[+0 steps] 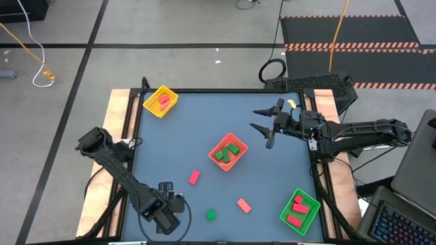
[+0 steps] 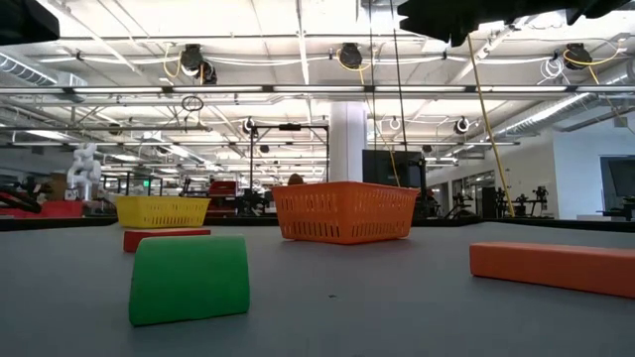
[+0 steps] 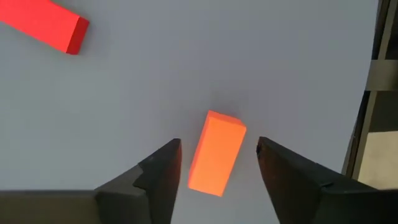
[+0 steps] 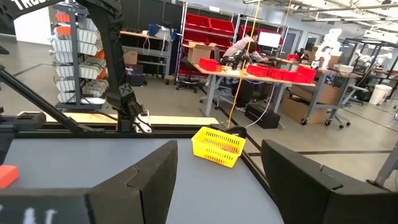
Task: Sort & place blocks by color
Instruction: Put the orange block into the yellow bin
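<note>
Between left gripper [image 3: 214, 165] jaws (open): orange block [image 3: 216, 153], untouched.

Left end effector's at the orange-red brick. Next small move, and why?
Probably lower the left end effector and close on the orange-red brick: it lies loose on the table, lined up between the open fingers with space on both sides, so nothing is gripped yet. The right end effector hovers open above the table's right side.

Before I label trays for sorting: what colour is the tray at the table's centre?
Red-orange tray, holding green blocks; clearest in the high view.
</note>
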Robot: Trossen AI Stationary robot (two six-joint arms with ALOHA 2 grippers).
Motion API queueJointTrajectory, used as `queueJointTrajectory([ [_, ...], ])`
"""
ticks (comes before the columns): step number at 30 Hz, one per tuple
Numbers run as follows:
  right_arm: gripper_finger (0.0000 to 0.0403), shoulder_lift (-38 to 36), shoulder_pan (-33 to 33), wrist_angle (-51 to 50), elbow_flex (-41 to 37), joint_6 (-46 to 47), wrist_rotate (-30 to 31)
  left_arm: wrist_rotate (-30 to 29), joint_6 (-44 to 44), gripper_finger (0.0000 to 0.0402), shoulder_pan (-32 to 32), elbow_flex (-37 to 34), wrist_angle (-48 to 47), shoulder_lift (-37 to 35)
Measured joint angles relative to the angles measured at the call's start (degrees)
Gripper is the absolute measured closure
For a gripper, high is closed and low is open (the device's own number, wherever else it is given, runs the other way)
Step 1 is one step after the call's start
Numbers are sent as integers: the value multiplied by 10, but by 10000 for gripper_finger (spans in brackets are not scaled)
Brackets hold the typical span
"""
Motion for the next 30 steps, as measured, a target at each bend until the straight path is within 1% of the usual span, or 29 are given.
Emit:
queueJointTrajectory([
  [4,179,0,0,-1,0,0,0,7,4,144,0,-8,4,0],
  [8,179,0,0,-1,0,0,0,36,5,100,1,-23,4,0],
  [11,179,0,0,-1,0,0,0,53,14,80,3,-36,4,0],
  [13,179,0,0,-1,0,0,0,63,25,75,3,-45,3,0],
  [17,179,0,0,-1,0,0,0,64,52,85,5,-56,4,0],
  [27,179,0,0,-3,0,0,0,64,108,143,5,-79,32,0],
  [30,179,0,0,-7,0,0,0,78,122,157,6,-92,39,0],
])
